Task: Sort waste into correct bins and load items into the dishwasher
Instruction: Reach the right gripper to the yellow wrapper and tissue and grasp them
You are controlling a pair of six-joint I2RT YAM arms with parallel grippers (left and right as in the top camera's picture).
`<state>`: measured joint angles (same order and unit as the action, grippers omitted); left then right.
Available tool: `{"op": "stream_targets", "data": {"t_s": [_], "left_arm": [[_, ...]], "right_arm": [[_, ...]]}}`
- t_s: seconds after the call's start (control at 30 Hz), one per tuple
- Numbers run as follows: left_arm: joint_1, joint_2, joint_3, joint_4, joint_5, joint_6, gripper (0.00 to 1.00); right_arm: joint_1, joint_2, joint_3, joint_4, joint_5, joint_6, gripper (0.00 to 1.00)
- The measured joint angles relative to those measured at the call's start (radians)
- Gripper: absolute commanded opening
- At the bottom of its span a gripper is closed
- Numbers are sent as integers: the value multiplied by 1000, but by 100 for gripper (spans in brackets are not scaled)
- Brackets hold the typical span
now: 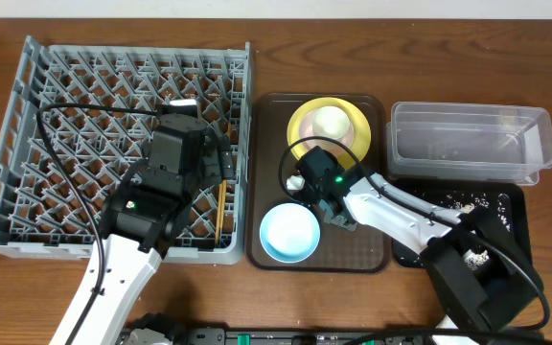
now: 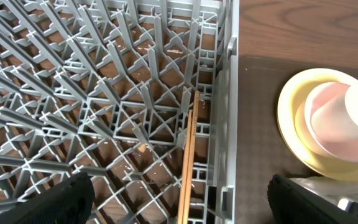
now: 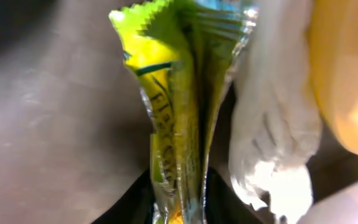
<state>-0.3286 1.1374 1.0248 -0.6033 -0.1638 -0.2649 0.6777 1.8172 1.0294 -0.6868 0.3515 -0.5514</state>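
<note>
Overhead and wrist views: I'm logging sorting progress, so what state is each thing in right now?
Packet: between the fingers of the opening right gripper.
Paper wrapper: crumpled, loose beside the packet.
Chopsticks: lying in the dish rack.
Left gripper: open, empty, over the rack.
Cup: on the yellow plate, not racked.
Blue bowl: empty, on the serving tray.
Clear tub: upright, contents unclear.
Black tray: holds crumbs.

Green-yellow packet stands upright mid-frame, crumpled white wrapper right beside it; chopsticks lie in the grey rack, lower centre.
</note>
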Motion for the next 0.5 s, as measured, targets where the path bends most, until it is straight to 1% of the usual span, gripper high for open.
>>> {"op": "stream_targets", "data": {"t_s": [0.1,0.2,0.3,0.4,0.43,0.5], "left_arm": [[0,0,0,0,0,0,92],[0,0,0,0,0,0,93],[0,0,0,0,0,0,92],[0,0,0,0,0,0,92],[0,0,0,0,0,0,93],[0,0,0,0,0,0,92]], "right_arm": [[-2,0,0,18,8,2,36],[-14,0,2,25,-2,2,38],[-25,0,4,26,-19,1,46],[-37,-2,10,28,-33,0,59],[-40,-3,11,29,-35,1,68],[-46,-13,12,31,-53,-4,79]]}}
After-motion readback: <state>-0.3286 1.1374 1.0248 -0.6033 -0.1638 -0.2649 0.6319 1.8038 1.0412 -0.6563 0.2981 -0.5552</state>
